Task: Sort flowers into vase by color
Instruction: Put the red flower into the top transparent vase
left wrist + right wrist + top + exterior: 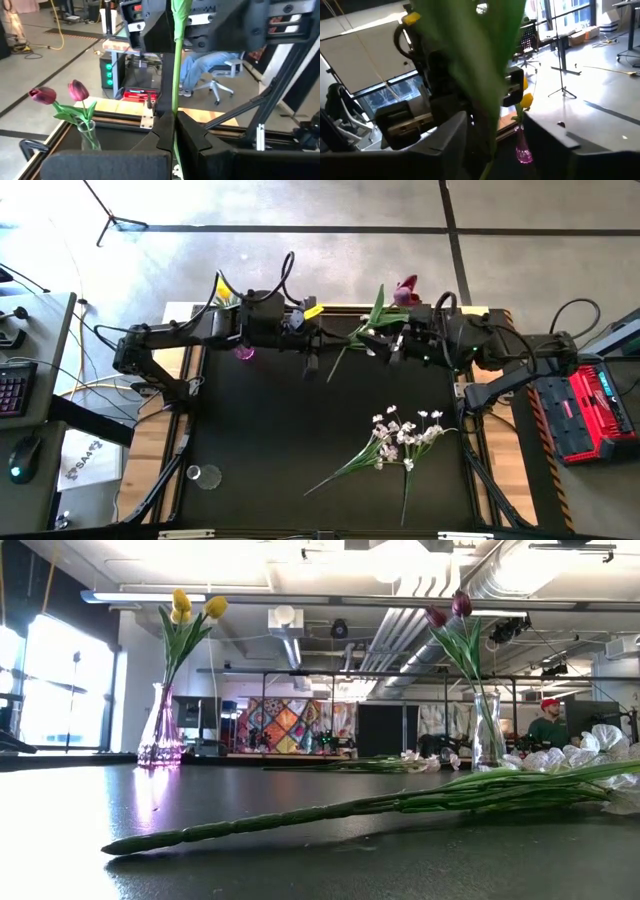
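Currently pink vase (160, 735) holds yellow tulips (190, 608)

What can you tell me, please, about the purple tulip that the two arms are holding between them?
The purple tulip is an artificial flower with a small dark purple head, a straight green stem and long green leaves. It hangs roughly level above the far side of the black table, head toward the right arm. The left gripper is shut on its stem, and the right gripper closes around its leafy part. It touches no vase.

Glossy black table top (300, 860), clear glass vases (487, 730), matt dark plastic fingers (195, 137).
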Robot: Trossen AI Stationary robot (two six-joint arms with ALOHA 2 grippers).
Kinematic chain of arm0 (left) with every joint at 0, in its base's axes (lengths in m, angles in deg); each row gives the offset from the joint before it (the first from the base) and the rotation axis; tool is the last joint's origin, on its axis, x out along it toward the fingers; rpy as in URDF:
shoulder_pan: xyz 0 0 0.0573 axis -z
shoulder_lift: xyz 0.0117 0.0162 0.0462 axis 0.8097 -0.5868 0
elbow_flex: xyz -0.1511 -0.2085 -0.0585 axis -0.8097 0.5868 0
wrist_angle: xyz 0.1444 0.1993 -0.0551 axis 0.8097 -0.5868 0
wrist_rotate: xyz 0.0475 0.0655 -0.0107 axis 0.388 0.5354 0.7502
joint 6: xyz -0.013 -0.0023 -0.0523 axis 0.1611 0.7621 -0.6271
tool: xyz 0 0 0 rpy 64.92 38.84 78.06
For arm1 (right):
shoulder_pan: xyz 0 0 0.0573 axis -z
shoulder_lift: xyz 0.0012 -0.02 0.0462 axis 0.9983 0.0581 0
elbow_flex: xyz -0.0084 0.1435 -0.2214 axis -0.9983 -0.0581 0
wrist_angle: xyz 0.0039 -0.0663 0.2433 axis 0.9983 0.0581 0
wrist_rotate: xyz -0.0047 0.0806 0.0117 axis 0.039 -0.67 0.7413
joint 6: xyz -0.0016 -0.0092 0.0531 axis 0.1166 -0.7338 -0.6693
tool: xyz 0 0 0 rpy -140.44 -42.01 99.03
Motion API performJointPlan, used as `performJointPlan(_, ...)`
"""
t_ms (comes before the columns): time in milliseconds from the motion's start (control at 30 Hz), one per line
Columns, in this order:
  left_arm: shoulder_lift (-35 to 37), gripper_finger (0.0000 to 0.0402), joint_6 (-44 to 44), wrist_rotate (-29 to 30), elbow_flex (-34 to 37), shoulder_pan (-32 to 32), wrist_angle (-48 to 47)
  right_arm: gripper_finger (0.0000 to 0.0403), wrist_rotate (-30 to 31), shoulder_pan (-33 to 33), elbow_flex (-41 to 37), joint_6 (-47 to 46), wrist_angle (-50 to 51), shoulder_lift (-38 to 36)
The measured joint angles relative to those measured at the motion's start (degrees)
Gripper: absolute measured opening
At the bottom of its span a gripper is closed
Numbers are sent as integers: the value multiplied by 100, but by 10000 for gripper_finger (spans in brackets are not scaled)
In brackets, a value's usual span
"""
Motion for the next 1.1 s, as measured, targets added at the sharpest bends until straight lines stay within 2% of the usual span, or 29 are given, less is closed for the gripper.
performJointPlan(67, 0, 0, 52, -19, 0, 11, -18, 141, -18, 4, 0, -22, 39, 2)
performJointPlan(200, -1, 0, 279, -250, 0, 37, -242, 28, -256, 3, 0, 110, 103, 2)
performJointPlan(233, -30, 0, 355, -350, 0, 36, -289, 16, -349, 2, 0, 172, 108, 3)
performJointPlan(500, -325, 0, 1087, -1586, -2, 253, -470, 5, -1367, 305, 2, -353, 347, 7)
performJointPlan(633, -471, 0, 1215, -1776, 12, 356, -487, 3, -1622, 393, 4, -453, 467, 9)
performJointPlan(733, -490, 0, 862, -1228, 2, 328, -649, 2, -1058, 271, 4, -392, 641, -46)
performJointPlan(833, -456, 0, 602, -414, 2, 287, -1062, 1, 316, 60, 4, -468, 1362, -277)
performJointPlan(933, -357, 0, 391, 288, 4, 242, -1480, 1, 1129, -120, 4, -961, 2374, -570)
performJointPlan(1100, -313, 0, 33, 486, -1, -21, -1882, 1, 1826, -276, 4, -2104, 4312, -938)
